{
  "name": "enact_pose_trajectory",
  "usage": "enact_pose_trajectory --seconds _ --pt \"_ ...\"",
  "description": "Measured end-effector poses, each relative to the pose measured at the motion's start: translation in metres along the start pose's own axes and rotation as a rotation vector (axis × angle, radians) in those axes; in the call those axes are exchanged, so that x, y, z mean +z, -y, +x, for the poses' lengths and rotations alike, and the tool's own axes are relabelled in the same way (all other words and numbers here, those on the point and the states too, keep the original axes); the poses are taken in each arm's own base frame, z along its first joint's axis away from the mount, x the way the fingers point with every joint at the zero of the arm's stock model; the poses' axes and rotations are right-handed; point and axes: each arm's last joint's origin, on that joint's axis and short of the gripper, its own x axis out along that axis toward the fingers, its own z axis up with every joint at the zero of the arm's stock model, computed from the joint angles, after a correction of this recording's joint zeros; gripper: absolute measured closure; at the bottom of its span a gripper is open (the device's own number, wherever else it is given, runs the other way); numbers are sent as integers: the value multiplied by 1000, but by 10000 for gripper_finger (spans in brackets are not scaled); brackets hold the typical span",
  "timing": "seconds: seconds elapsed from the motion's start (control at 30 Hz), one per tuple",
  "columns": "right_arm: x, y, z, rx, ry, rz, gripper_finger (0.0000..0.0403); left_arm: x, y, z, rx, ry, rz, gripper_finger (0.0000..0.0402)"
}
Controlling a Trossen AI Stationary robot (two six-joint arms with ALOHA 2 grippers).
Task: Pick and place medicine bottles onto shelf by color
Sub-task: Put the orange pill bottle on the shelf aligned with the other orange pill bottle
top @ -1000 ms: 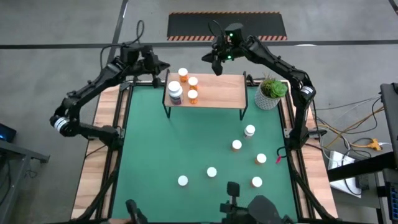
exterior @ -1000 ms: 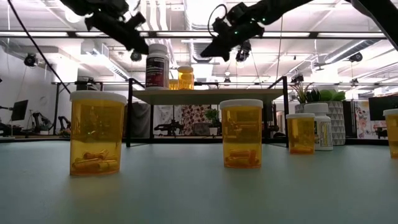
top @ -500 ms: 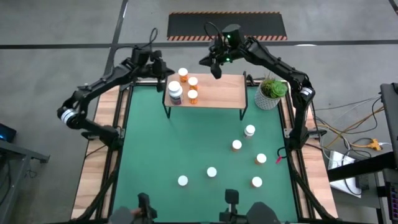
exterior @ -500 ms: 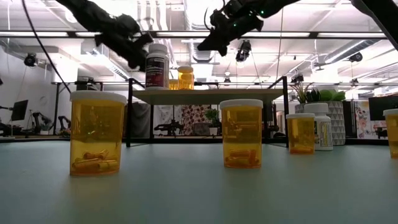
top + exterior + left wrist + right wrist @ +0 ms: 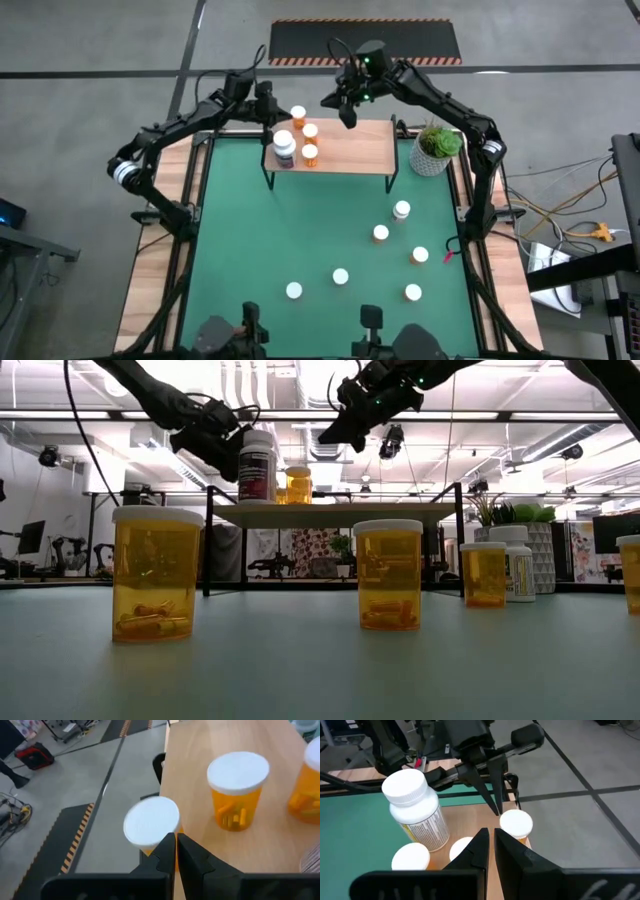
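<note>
Both jaws pressed together; left gripper nudging corner orange bottle at shelf edge, right gripper hovering above.

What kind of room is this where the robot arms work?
Probably a robotics lab or workshop: a bare concrete floor with a hazard-striped mat, exposed ceiling pipes and strip lights, and cables trailing beside the table.

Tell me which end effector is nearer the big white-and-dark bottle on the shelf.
Left. The left end effector is just beside the big bottle; the right end effector hangs farther along the shelf.
</note>
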Motion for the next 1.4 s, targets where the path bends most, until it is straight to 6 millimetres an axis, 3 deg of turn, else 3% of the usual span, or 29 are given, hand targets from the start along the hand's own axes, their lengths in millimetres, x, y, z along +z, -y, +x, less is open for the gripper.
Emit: enact_pose_trajectory --seconds 0.17,0.57,0.87,1.4 --pt "-4 4 7 0 1 12 385 6 2 -10 27 -14 3 402" --pt "-15 37 60 -20 105 77 385 45 24 -75 116 78 -27 402" --pt "-31 54 97 24 58 159 385 40 42 -91 149 130 -12 402" --pt "-37 53 100 31 -58 181 385 34 64 -110 203 197 40 402"
